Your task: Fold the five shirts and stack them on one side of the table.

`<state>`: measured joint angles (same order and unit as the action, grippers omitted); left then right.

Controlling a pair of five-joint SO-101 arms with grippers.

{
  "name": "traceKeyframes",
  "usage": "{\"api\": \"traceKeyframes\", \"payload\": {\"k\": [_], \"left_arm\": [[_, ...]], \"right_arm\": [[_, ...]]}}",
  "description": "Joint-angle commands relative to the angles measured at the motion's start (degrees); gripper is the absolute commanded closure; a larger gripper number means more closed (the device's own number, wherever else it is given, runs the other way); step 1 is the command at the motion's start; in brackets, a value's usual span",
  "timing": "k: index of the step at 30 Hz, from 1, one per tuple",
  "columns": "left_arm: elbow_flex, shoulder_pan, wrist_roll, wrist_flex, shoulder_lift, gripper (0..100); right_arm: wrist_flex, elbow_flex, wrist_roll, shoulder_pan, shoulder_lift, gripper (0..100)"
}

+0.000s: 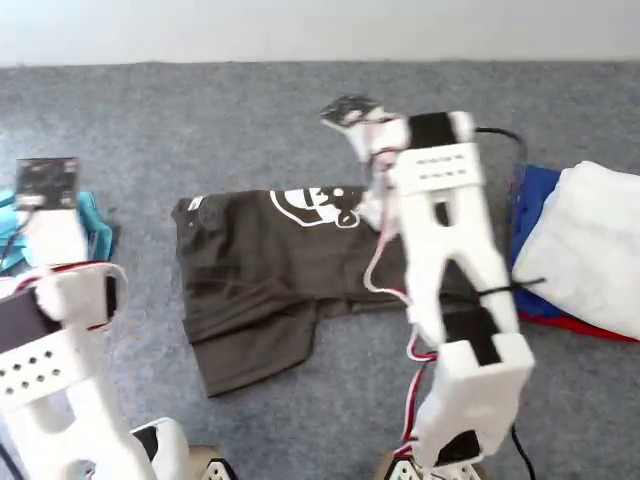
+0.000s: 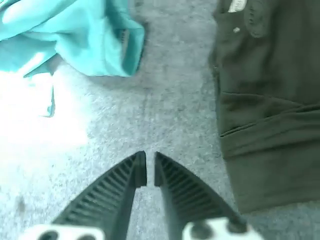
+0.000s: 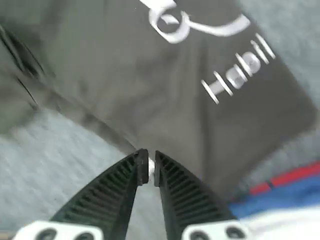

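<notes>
Lying rumpled in the middle of the fuzzy grey table [image 1: 230, 110] is a dark shirt [image 1: 260, 270] with white print. Right gripper [image 3: 148, 167] hangs over its edge, ribbed fingers [image 3: 115, 195] nearly touching, can't tell if anything's pinched. Left gripper [image 2: 150, 167] is almost closed too, empty, near a teal shirt [image 2: 75, 35] at the left edge. Folded white shirt [image 1: 595, 250] tops a blue one [image 1: 530, 205] at the right edge.

I am hovering over grey carpet [image 2: 165, 110], my left gripper [image 2: 150, 169] nearly closed. A teal shirt [image 2: 75, 35] and a dark shirt [image 2: 270, 100] are lying at opposite frame edges.
</notes>
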<state>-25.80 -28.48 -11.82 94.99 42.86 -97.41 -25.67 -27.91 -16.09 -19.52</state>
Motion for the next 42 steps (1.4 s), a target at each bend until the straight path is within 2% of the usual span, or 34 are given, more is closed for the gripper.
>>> {"api": "traceKeyframes", "payload": {"k": [1, 6, 13, 16, 20, 24, 26, 31, 42], "left_arm": [[2.42, -3.25, 0.79, -0.79, 0.97, 99], [2.33, -5.36, 0.79, -0.7, 0.97, 99], [2.33, -5.45, 0.97, -0.7, 0.97, 99], [2.33, -5.45, 1.05, -0.7, 0.97, 99], [2.24, -5.45, 1.05, -0.7, 0.97, 99], [2.24, -5.36, 1.05, -0.7, 0.88, 99], [2.24, -5.36, 1.05, -0.7, 0.62, 99], [2.24, -5.36, 1.05, -0.7, 0.7, 99], [2.33, -5.36, 1.05, -0.7, 0.97, 99]], "right_arm": [[4.7, -1.93, 7.65, -6.99, -1.63, 96.0], [13.32, -1.93, 14.24, -15.52, -5.76, 95.8], [17.36, -1.93, 14.51, -23.69, -12.53, 95.8], [14.64, -1.93, 14.51, -25.89, -15.96, 96.2], [3.91, -1.93, 14.51, -29.23, -17.19, 96.3], [-5.85, -1.58, 14.51, -31.69, -17.1, 96.5], [-5.67, 0.18, 14.51, -32.48, -15.69, 99.2], [-5.23, 2.37, 14.33, -35.65, -9.71, 99.0], [8.57, -0.18, 14.59, -34.77, -12.97, 99.0]]}}
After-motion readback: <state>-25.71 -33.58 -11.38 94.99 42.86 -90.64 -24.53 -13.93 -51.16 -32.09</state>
